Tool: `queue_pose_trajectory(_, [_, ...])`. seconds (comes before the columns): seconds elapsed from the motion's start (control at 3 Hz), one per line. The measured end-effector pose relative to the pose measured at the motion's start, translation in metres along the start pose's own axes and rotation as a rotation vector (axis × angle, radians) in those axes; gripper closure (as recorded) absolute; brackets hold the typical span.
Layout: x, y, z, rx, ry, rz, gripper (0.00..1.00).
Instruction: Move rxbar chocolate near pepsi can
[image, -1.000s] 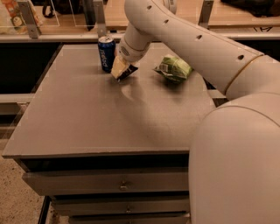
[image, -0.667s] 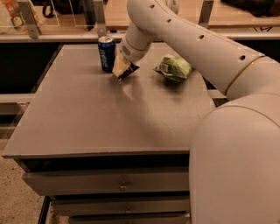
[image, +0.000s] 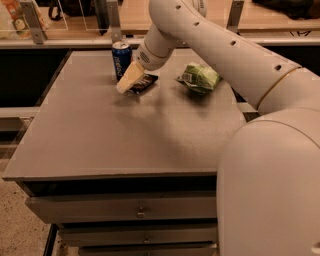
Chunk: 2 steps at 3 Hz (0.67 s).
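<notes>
The pepsi can (image: 121, 59) stands upright at the back of the grey table (image: 100, 140), dark blue with a silver top. The rxbar chocolate (image: 146, 83), a small flat black wrapper, is just right of and in front of the can, a short gap from it. My gripper (image: 129, 80) hangs from the white arm right over the bar's left end, between the bar and the can, and hides part of the bar. The bar rests on the table and is not held.
A green snack bag (image: 198, 77) lies to the right of the bar. My white arm and body (image: 270, 165) fill the right side of the view. Drawers (image: 140, 212) sit below the table's front edge. A railing and shelves run behind the table.
My gripper tip has shifted slightly left toward the can, so more of the black bar shows to its right. The can and the green bag have not moved.
</notes>
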<state>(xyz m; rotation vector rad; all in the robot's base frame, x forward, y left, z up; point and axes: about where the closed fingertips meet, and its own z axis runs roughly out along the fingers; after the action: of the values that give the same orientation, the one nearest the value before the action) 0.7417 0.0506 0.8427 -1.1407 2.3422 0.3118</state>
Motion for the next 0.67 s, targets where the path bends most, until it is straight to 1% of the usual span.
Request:
queue_pose_trajectory(0.33, [-0.001, 0.0, -0.005, 0.009, 0.04, -0.047, 0.0])
queue_pose_trajectory(0.67, [0.005, 0.001, -0.016, 0.027, 0.107, -0.115, 0.0])
